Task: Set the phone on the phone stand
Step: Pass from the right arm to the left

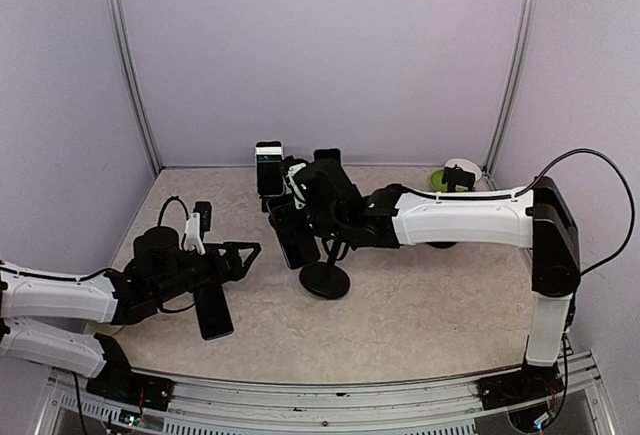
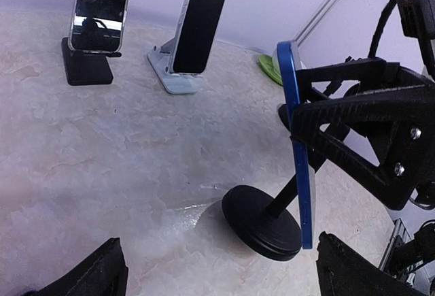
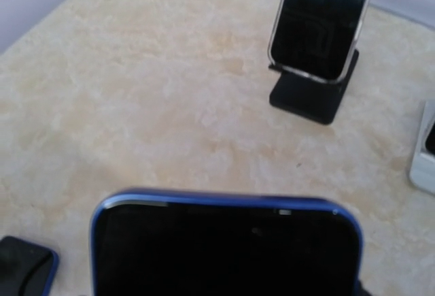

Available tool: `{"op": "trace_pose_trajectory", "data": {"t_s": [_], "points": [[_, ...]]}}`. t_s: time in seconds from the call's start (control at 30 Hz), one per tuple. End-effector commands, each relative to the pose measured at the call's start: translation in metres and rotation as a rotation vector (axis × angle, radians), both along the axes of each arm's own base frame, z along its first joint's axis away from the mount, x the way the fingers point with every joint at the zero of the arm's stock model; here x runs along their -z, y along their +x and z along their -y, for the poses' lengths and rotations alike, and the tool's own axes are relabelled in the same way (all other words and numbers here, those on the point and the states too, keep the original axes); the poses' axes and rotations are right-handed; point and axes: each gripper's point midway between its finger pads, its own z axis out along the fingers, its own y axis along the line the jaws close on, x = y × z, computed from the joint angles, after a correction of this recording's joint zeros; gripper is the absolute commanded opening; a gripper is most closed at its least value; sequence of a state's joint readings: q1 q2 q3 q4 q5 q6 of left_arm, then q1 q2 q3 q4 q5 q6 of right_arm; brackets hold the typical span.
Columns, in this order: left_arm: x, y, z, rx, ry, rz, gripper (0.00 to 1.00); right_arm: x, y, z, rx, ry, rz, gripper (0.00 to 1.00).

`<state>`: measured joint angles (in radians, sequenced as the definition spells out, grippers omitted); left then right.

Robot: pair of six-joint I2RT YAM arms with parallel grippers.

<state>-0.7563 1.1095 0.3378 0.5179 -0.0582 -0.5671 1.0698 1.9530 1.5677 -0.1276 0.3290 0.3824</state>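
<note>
starting at the near edge, we note the left gripper [image 1: 243, 258] well above the table [image 1: 430, 305], jaws spread wide and empty; in its wrist view both fingers [image 2: 102, 275] sit at the bottom corners with only bare tabletop between them. just beside it, nearer the arm bases, a dark phone [image 1: 213, 313] lies flat on the table, apart from either gripper. toward the middle stands the round-base stand [image 1: 325, 280], a black disc with a thin stem rising from it. the right gripper [image 1: 298, 223] reaches in from the right and is clamped on the blue phone [image 2: 298, 139], which it holds upright, seen edge-on from the left wrist, just beside the stem and above the disc. we cannot tell whether the phone's lower edge rests on the stand or hangs just clear of it. the right wrist view gives only the phone's top edge and dark screen. farther back, near the rear wall, a second phone [image 2: 100, 7] leans on a black stand [image 2: 87, 68], and beside it a third phone [image 2: 198, 27] leans on a white stand [image 2: 170, 78]. at the far right corner sits a green object [image 1: 445, 177], too small to identify.
</note>
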Motion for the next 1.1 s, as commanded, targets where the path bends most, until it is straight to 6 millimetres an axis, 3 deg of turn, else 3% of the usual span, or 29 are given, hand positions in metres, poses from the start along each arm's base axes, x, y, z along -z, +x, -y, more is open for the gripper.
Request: {"op": "trace_pose_trajectory", "data": {"t_s": [0.0, 0.33, 0.57, 0.87, 1.07], "points": [[-0.020, -0.002, 0.019, 0.073, -0.036, 0.051, 0.94, -0.076, 0.005, 0.000, 0.015, 0.166, 0.114, 0.67], [-0.014, -0.002, 0.021, 0.083, -0.024, 0.049, 0.94, -0.065, 0.002, -0.011, -0.012, 0.163, 0.093, 0.66], [-0.010, -0.004, 0.035, 0.138, -0.073, 0.036, 0.93, -0.064, 0.004, -0.013, -0.010, 0.152, 0.100, 0.66], [-0.020, -0.010, 0.052, 0.229, -0.149, 0.049, 0.92, -0.062, 0.005, -0.014, -0.004, 0.143, 0.100, 0.66], [-0.009, -0.002, 0.065, 0.243, -0.148, 0.014, 0.90, -0.063, 0.005, -0.014, -0.005, 0.148, 0.103, 0.66]]}}
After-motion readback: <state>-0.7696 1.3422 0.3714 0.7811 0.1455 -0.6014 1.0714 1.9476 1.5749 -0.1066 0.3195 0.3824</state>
